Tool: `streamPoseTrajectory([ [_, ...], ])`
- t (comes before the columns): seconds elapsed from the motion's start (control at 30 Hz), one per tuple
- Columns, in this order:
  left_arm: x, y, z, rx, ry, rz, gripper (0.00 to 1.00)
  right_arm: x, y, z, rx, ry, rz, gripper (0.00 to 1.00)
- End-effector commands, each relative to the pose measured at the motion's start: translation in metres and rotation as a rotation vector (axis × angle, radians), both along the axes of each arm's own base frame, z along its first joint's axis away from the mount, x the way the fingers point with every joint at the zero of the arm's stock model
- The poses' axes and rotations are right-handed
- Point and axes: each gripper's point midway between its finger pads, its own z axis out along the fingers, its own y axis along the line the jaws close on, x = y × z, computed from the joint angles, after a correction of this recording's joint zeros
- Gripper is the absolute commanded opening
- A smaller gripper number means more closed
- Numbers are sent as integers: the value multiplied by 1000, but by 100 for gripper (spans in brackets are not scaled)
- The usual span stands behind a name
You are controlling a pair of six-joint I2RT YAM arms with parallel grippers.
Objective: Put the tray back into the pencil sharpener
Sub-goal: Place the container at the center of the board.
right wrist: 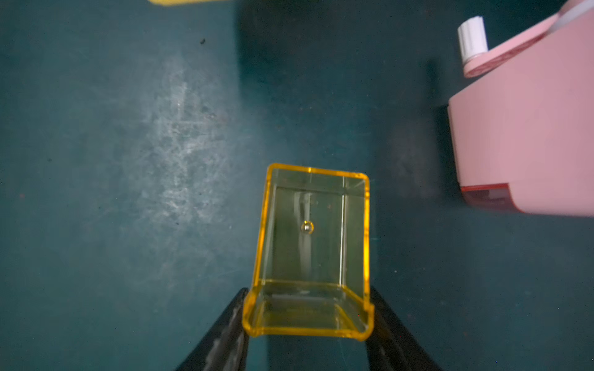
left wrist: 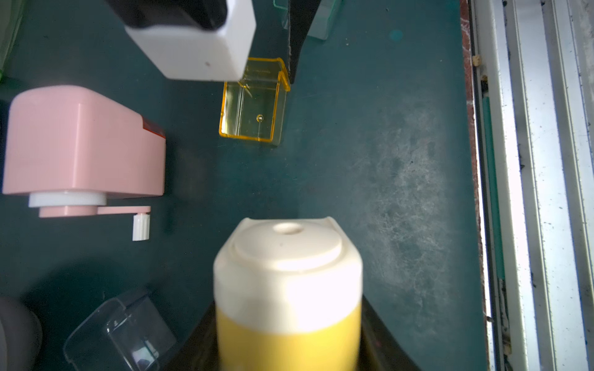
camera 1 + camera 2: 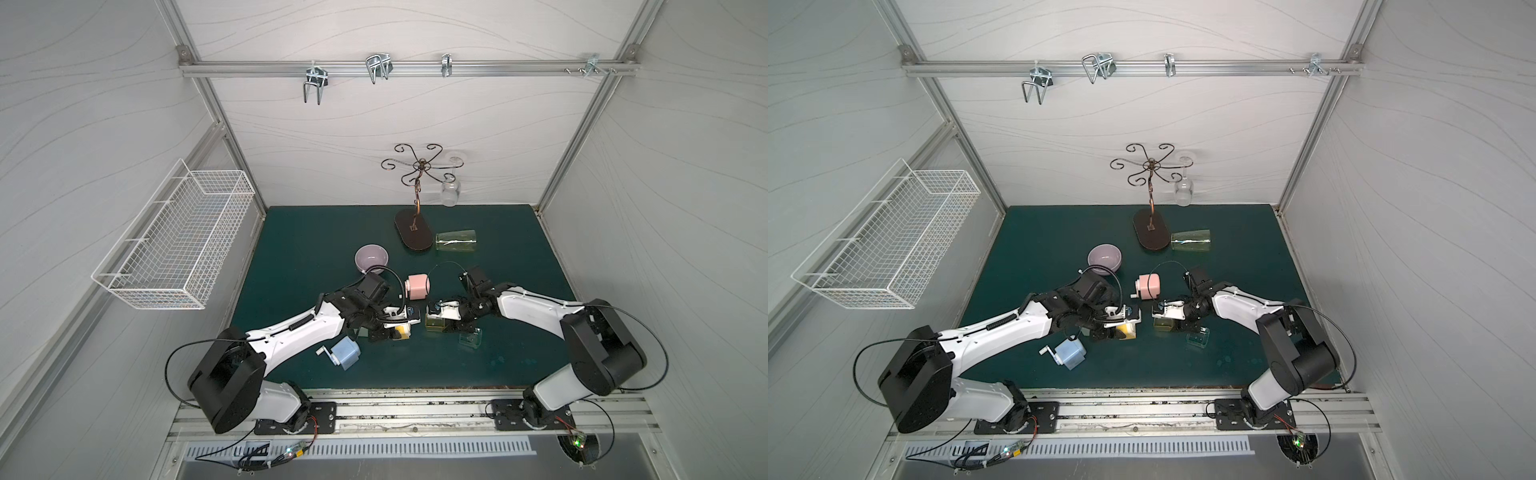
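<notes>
Near the middle of the desk (image 3: 311,232), the left gripper (image 3: 399,328) had its jaws clamped on the yellow pencil sharpener (image 2: 287,282). The right gripper (image 1: 307,294) had its jaws pinching one end of the yellow tray (image 1: 308,231), which was near the sharpener but apart from it. My call: hold the sharpener rigid, square the tray to its slot (hidden in every view), then push straight and slow so the thin walls don't rack. Yellow tray, clear tray (image 3: 470,338) and purple bowl (image 3: 371,258) all looked empty; the pink sharpener (image 1: 530,128) had its red tray (image 1: 485,192) seated.
</notes>
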Motion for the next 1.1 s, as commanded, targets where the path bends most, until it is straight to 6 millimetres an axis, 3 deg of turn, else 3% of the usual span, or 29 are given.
streamPoseTrajectory([
  [0.0, 5, -5, 10, -29, -40, -8, 12, 11, 6, 3, -8, -17, -13, 60],
  [0.17, 7, -7, 13, -41, -49, -10, 12, 19, 4, 4, -25, -30, -61, 80],
  [0.3, 8, -6, 17, -55, -58, -6, 12, 15, -3, 23, 13, -64, -74, 84],
  [0.4, 8, -5, 20, -67, -62, -1, 12, 10, -12, 48, 54, -96, -110, 85],
  [0.5, 11, -6, 24, -82, -70, 14, 12, 11, -18, 86, 147, -120, -228, 85],
  [0.57, 14, -8, 27, -95, -72, 28, 12, 9, -18, 114, 245, -92, -350, 80],
  [0.67, 17, -10, 30, -109, -79, 46, 12, 4, -16, 137, 344, 38, -594, 69],
  [0.8, 21, -11, 33, -114, -92, 56, 12, -7, -17, 132, 281, 213, -939, 57],
  [0.93, 23, -10, 34, -118, -105, 68, 13, -12, -30, 114, 191, 401, -1304, 51],
  [1.07, 24, -11, 32, -118, -99, 77, 13, -14, -27, 88, 109, 530, -1471, 48],
])
